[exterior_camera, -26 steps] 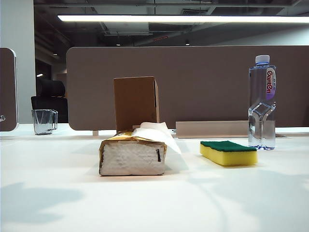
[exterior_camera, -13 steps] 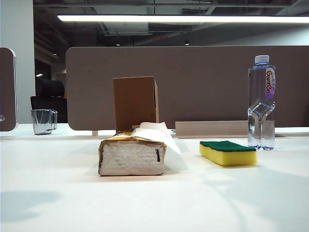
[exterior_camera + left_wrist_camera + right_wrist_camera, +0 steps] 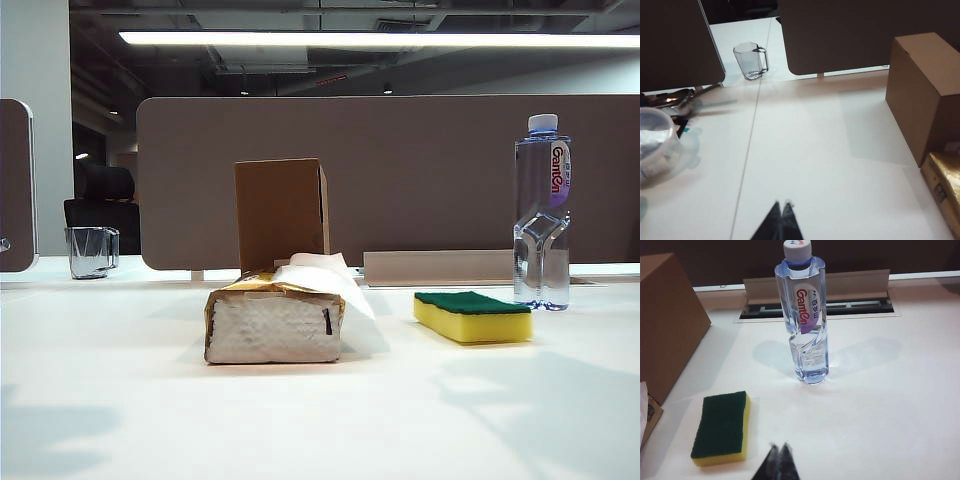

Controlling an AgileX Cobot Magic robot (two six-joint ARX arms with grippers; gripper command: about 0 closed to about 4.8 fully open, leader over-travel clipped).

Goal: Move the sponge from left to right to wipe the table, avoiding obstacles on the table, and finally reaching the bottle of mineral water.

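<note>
The yellow sponge [image 3: 472, 316] [image 3: 722, 428] lies green face up on the white table [image 3: 320, 420], just left of the bottle of mineral water [image 3: 542, 210] [image 3: 805, 315]. The gold-and-white tissue pack [image 3: 275, 320] [image 3: 945, 192] sits mid-table with the brown cardboard box [image 3: 281, 212] [image 3: 925, 95] behind it. Neither arm shows in the exterior view. My right gripper [image 3: 779, 445] is shut and empty, hovering above bare table near the sponge, not touching it. My left gripper [image 3: 782, 203] is shut and empty over bare table, apart from the box.
A clear glass cup [image 3: 91, 250] [image 3: 751, 60] stands at the far left back. A brown partition [image 3: 400, 180] runs behind the table. A clear lidded container [image 3: 655, 142] and dark tools lie beside it in the left wrist view. A grey cable slot [image 3: 817, 305] sits behind the bottle.
The arm shadows on the table's near part have shrunk and slid outward to the left and right. The sponge, bottle, tissue pack and box have not moved.
</note>
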